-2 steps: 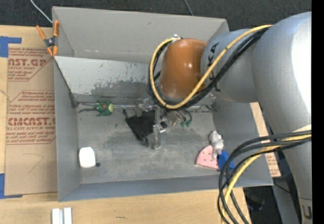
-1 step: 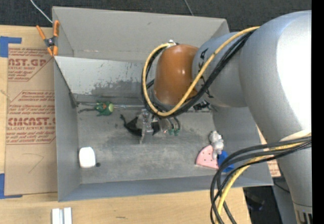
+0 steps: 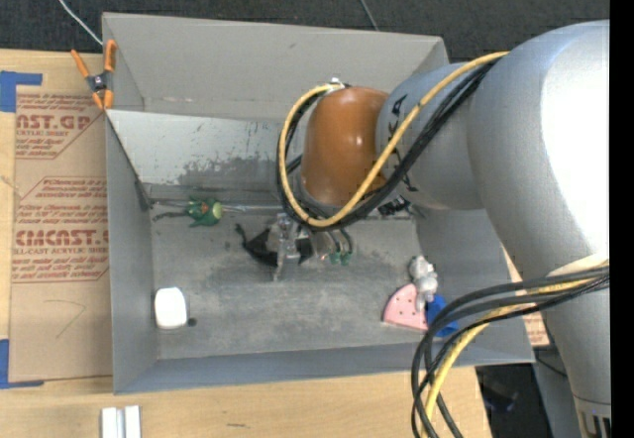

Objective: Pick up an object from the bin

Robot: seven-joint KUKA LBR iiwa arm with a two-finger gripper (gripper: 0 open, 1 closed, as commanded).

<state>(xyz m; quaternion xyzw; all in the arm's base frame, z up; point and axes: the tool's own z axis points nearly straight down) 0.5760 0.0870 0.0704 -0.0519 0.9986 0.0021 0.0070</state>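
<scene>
So, the jaws are seen low over the middle of the bin (image 3: 129,228) floor, hung under the orange cover (image 3: 342,154) of the arm (image 3: 515,149), which is wrapped in yellow and black cables (image 3: 289,144). How far the jaws are open can't be told from this angle, and nothing is clearly seen between them. A small black curved thing (image 3: 255,248) is found just to their left, right up against them. Whether it's actually touched can't be made out, but it's the nearest piece. A little green bit (image 3: 342,257) is tucked just to the right of the jaws, under the cover's edge.

The rest is scattered, not heaped. A green and yellow piece (image 3: 205,211) is parked at the foot of the back wall, left of the jaws. A white block (image 3: 170,307) is sat well apart in the front-left corner. Over on the front right a pink wedge (image 3: 403,308) is laid flat, with a small white figure (image 3: 423,274) just behind it and a blue thing (image 3: 443,319) at its right side, partly hidden by cables.
</scene>
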